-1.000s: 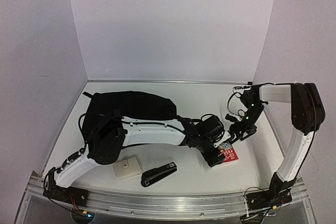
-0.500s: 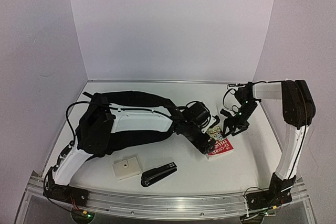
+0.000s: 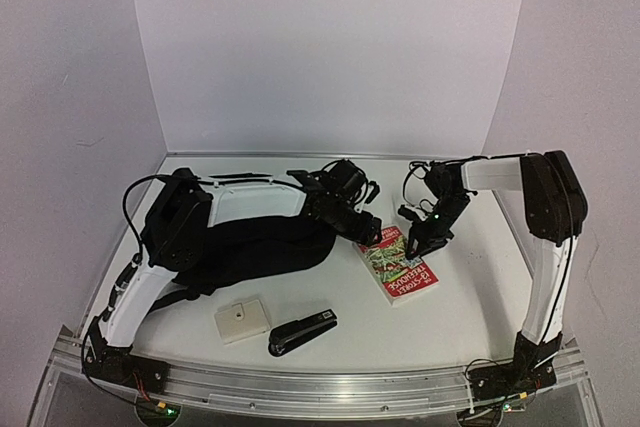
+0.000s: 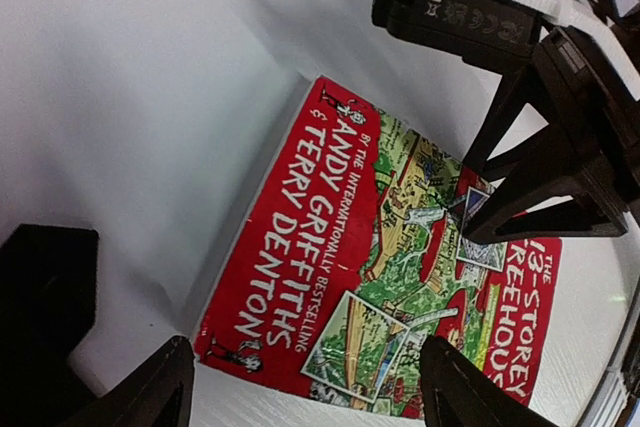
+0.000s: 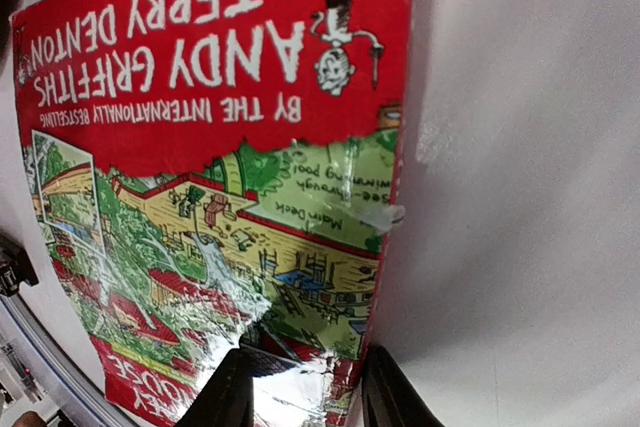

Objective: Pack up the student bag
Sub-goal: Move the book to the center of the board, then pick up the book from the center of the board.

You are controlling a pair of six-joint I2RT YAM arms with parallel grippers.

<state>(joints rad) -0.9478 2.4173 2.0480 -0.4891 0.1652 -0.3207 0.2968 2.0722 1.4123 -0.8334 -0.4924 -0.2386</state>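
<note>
The student bag (image 3: 255,245), a black soft backpack, lies left of centre under my left arm. A red book (image 3: 401,263) with a cartoon cover lies flat on the table to its right. My left gripper (image 3: 372,230) hovers at the book's (image 4: 380,277) left end, open, its two fingertips (image 4: 170,382) spread wide. My right gripper (image 3: 414,243) is down on the book (image 5: 200,147). Its jaws are narrowed but still open and straddle the cover's long edge, one finger over the cover, the other over bare table. The right gripper (image 4: 470,225) also shows in the left wrist view, touching the cover.
A black stapler (image 3: 303,331) and a small beige pad (image 3: 242,318) lie near the front edge, below the bag. White walls close in the table on the left, back and right.
Both grippers moved back and left, and the book moved with them toward the bag. The right jaws narrowed a lot. The left arm swung toward the back.
</note>
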